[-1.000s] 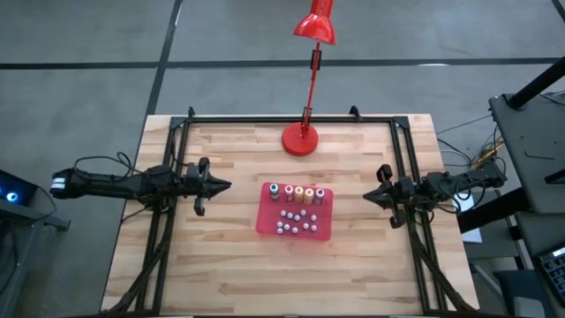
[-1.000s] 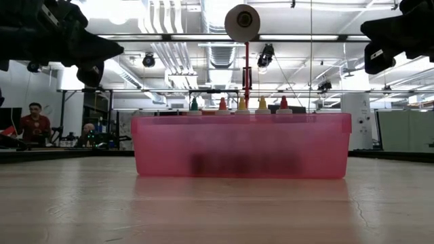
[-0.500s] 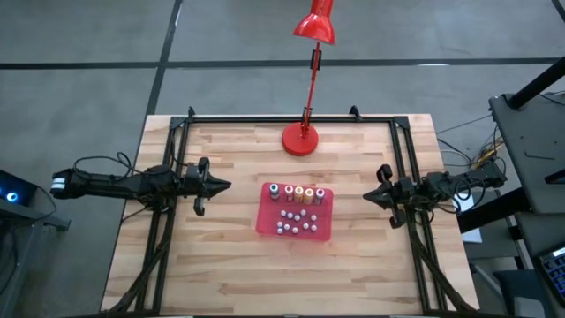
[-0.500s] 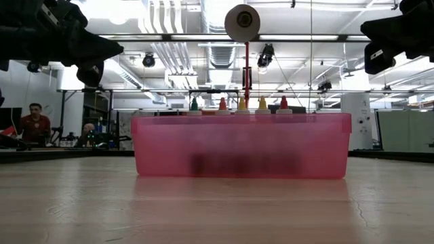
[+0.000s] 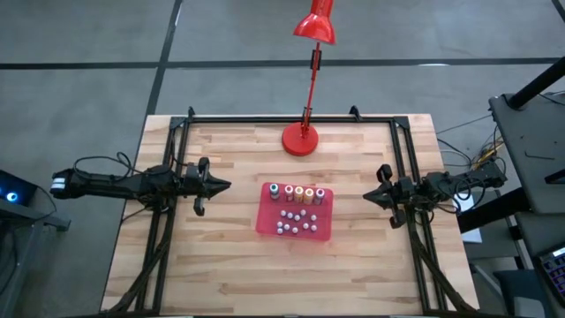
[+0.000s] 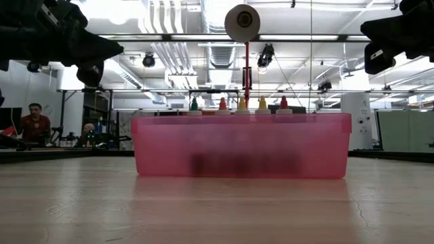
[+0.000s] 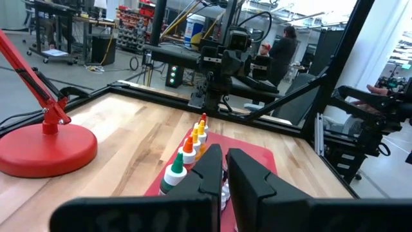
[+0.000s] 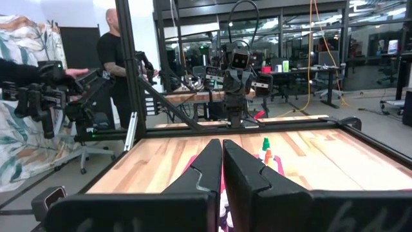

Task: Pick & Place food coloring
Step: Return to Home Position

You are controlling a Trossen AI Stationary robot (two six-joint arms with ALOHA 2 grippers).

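A red tray (image 5: 295,212) stands at the table's middle. Along its far side stands a row of food coloring bottles (image 5: 297,193), tiny and pale with green, red, yellow and orange caps; their tips (image 6: 239,104) rise above the tray's rim, and the left wrist view shows the row (image 7: 190,145) too. My left gripper (image 5: 226,185) hovers shut at the table's left, pointing level toward the tray. My right gripper (image 5: 366,196) hovers shut at the table's right, also facing the tray. Both are well clear of the tray.
Small grey-white beads (image 5: 296,221) lie in the tray's near part. A red desk lamp stands with its round base (image 5: 301,140) at the table's far middle. A dark frame (image 5: 291,117) runs along the table's far and side edges. People stand in the room beyond.
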